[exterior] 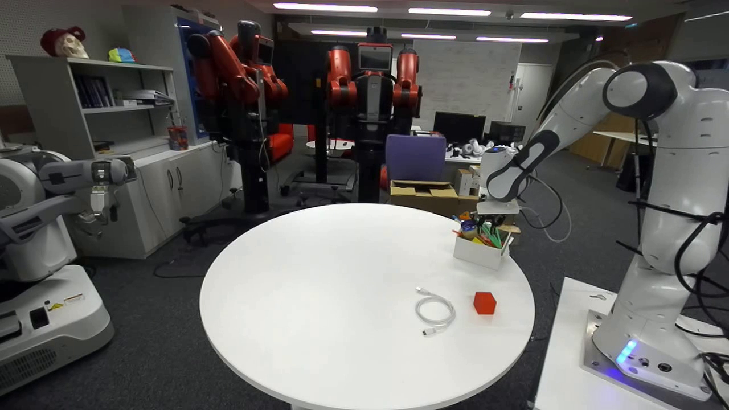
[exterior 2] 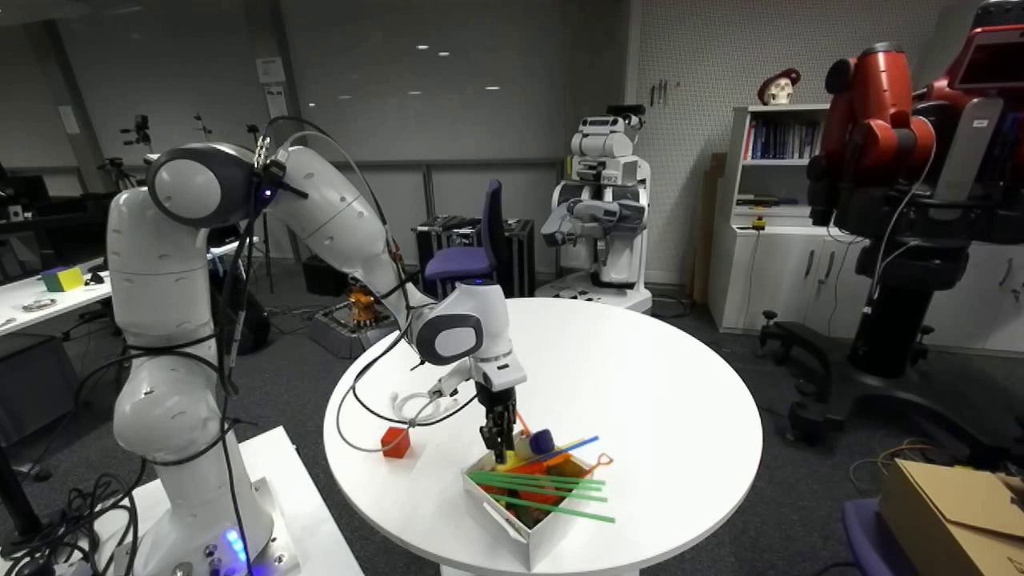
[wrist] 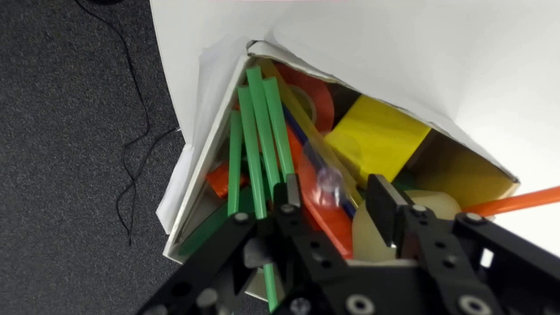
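While the jaws stand spread, with a visible gap and nothing seen pinched in it, they point down at the contents of an open white box (exterior: 477, 254); in the wrist view a see-through piece (wrist: 330, 188) shows between them, yet how far below it lies, I cannot tell. Just beside the gap, on the left of that view, lie the green sticks (wrist: 264, 122); their long axis runs from its top toward its bottom, slightly slanting, so it goes across the direction in which the jaws close; one side of the jaws covers part of them, but whether it touches them is not clear. Toward the opposite side there is a pale rounded thing (wrist: 369, 232), partly hidden; above it in the same view comes a yellow block (wrist: 380, 135). Outside the box, on the round desk (exterior: 319, 285), lies a red cube (exterior: 484, 303); near to it is a coiled white cable (exterior: 453, 310).
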Robot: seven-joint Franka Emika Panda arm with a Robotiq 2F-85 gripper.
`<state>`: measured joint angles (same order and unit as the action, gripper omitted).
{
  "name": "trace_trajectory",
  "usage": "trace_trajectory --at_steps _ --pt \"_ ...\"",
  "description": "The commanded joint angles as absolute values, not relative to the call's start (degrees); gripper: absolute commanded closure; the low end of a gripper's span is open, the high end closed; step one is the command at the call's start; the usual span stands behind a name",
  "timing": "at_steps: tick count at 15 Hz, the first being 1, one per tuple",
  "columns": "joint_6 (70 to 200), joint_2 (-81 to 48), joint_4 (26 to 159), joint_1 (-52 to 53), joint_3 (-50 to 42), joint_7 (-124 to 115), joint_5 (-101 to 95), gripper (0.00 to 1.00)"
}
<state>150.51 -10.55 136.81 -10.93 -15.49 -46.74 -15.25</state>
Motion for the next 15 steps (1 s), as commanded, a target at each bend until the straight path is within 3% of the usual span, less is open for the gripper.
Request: trace_trajectory --at_steps 1,4,5,15 --pt "150.9 -9.7 136.7 -9.1 -16.8 -47.0 -16.3 0.23" --pt "151.1 -7.3 138.3 -8.5 -16.6 -45.8 -16.3 0.02" --pt "151.2 -6.4 138.9 -8.4 -16.5 -45.2 -16.2 0.0" --pt "147.2 7.6 149.5 -6.2 -8.4 -31.3 -14.5 0.0"
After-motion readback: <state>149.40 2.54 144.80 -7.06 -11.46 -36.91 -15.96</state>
